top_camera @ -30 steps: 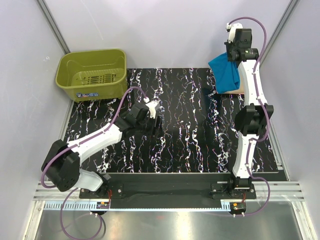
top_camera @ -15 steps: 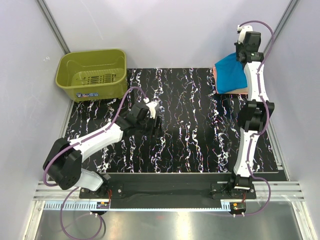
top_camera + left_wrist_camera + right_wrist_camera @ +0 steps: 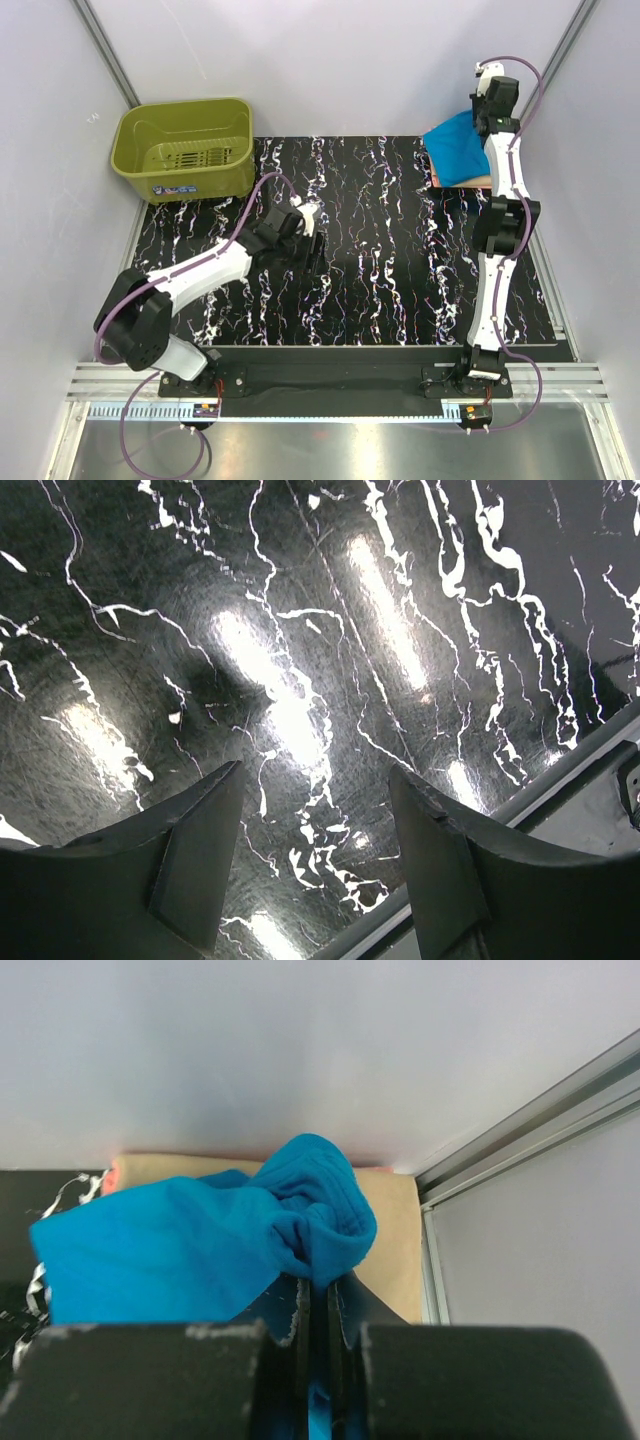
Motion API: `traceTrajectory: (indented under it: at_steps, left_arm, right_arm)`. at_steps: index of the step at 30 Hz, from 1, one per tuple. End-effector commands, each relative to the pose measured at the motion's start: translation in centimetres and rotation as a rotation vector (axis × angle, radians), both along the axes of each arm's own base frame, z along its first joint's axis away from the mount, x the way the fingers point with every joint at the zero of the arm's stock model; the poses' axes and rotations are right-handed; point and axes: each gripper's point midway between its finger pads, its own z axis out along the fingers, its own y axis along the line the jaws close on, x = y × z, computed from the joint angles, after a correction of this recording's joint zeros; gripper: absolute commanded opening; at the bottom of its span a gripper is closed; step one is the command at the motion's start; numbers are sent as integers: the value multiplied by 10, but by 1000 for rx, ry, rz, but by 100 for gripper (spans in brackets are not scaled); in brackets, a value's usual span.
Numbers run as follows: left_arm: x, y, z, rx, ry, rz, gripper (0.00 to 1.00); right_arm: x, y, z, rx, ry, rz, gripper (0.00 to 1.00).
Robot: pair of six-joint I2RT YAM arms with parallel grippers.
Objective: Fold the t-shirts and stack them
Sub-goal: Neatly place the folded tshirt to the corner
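Tabletop: black, white-veined marbled tabletop [image 3: 380,260] boxed in by pale walls [image 3: 330,60].
Left gripper: the left gripper [image 3: 315,780] hovers low over the middle-left of the tabletop, jaws wide apart and nothing between them.
Basket: an olive-green plastic basket [image 3: 180,103] sits in the far left corner, well apart from both shirts.
Right gripper: the right gripper [image 3: 320,1295] reaches into the far right corner, jaws pinched tight on a bunched fold of the bright turquoise-blue cloth t-shirt [image 3: 200,1245].
Turquoise shirt: it drapes over the pale peach-orange cloth t-shirt [image 3: 390,1210], with its pinched end raised near the back wall.
Peach shirt: it lies flat underneath and shows only along its edges.
Step in hand: probably settling the turquoise shirt onto the peach one to finish the stack.
Doing it well: lower the pinched end until the cloth rests flat, line its edges up with the shirt below, then let go without dragging. Lift straight up so neither layer rucks.
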Motion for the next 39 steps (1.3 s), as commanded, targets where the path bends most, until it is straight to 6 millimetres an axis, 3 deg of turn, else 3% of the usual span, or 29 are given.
traceTrajectory:
  at_steps: [1, 7, 20, 34, 37, 39]
  left_arm:
    - [9, -12, 18, -48, -14, -6, 64]
    - [10, -13, 12, -34, 17, 5, 64]
    - [23, -21, 14, -16, 34, 19, 63]
    - [22, -22, 13, -14, 58, 25, 63]
    - [20, -21, 17, -13, 56, 29, 63]
    - [18, -18, 21, -17, 53, 34, 63]
  right_arm:
    - [18, -11, 41, -16, -164, -5, 0]
    - [22, -27, 15, -24, -142, -46, 0]
    - [15, -73, -13, 9, -126, -180, 0]
    - [21, -83, -40, 24, -129, -197, 0]
    - [17, -95, -31, 0, -151, -264, 28]
    - [13, -99, -16, -1, -170, -288, 28]
